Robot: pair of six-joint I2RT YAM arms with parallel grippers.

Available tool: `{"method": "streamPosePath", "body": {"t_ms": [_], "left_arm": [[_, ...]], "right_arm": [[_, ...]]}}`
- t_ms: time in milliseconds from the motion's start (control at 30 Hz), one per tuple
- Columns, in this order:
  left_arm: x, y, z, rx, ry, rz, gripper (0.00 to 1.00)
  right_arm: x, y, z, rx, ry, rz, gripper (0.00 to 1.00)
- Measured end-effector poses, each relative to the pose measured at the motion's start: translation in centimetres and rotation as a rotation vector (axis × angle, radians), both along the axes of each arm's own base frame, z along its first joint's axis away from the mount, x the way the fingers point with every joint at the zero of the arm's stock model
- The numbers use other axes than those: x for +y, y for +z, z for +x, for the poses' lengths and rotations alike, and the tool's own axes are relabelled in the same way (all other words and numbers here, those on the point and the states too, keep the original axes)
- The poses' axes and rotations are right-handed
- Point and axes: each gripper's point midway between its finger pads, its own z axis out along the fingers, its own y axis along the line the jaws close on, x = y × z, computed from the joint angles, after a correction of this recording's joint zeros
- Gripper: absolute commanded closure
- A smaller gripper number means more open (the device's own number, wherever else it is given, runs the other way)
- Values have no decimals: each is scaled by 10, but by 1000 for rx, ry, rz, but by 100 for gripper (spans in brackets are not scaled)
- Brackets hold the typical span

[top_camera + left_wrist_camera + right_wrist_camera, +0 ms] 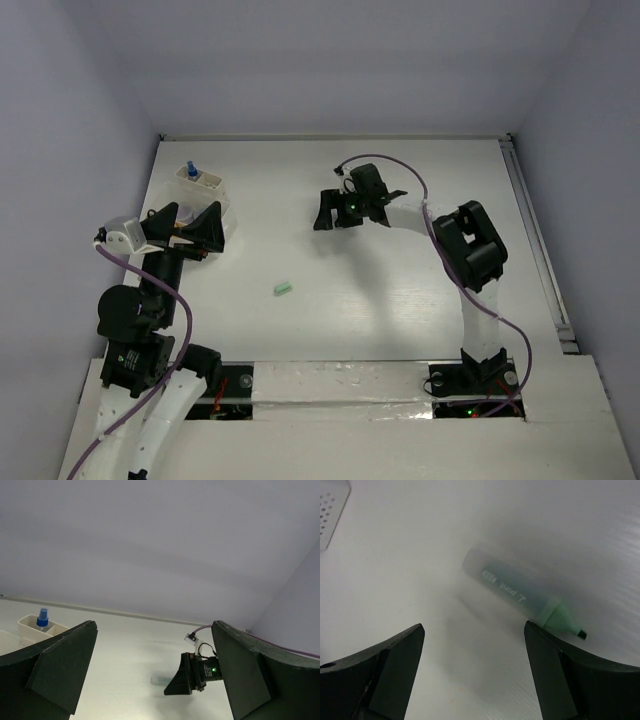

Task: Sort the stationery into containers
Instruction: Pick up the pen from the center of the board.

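**A:** What does the overhead view show?

**B:** A white desk (400, 290) with pale walls around it. Two black-and-white arms rise from its near edge. At about 10 o'clock on the desk sits an off-white container (210, 184). A blue-capped bottle (190, 171) stands upright in its far compartment.

**A:** Where is the left gripper?

**B:** The left gripper (188, 228) hangs at the container's near side, at its 6 o'clock. Its two dark fingers (60, 670) are spread wide. Its wrist camera looks out between them, across the desk toward the other arm.

**A:** And the right one?

**B:** The right gripper (474, 632) sits low over the desk, roughly 12 o'clock from the desk's centre. Its arm bends in from 3 o'clock. Its fingers are also spread wide, with bare desk showing between them.

**A:** Where are the loose items?

**B:** A green marker (520, 597) lies flat on the desk just beyond the right gripper's fingertips. In the wrist view it is nearer the finger at 3 o'clock and touches neither finger. Its pale barrel points toward 10 o'clock in that view, and its green end and dark tip point toward 4 o'clock. From overhead, the gripper hides it.

**A:** Anything else?

**B:** A small green eraser (283, 289) lies alone on open desk. It is at 7 o'clock from the right gripper and 4 o'clock from the left gripper, well apart from both and from the container.
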Motion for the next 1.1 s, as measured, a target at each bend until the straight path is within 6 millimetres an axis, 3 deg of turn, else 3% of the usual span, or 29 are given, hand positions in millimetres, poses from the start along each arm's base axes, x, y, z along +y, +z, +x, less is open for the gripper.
{"method": "streamPosePath", "body": {"t_ms": [333,600,733,1100], "left_arm": [[0,0,0,0,0,0,1],[0,0,0,0,0,0,1],[0,0,0,0,-1,-1,1],[-1,0,0,0,-6,-4,1]], "right_arm": [[-9,0,44,-49,-82,-45,13],[-17,-4,47,-49,-95,-108,29],[-19,-7,47,-47,-101,-162,29],[1,-10,53,-76,-82,-269,33]]}}
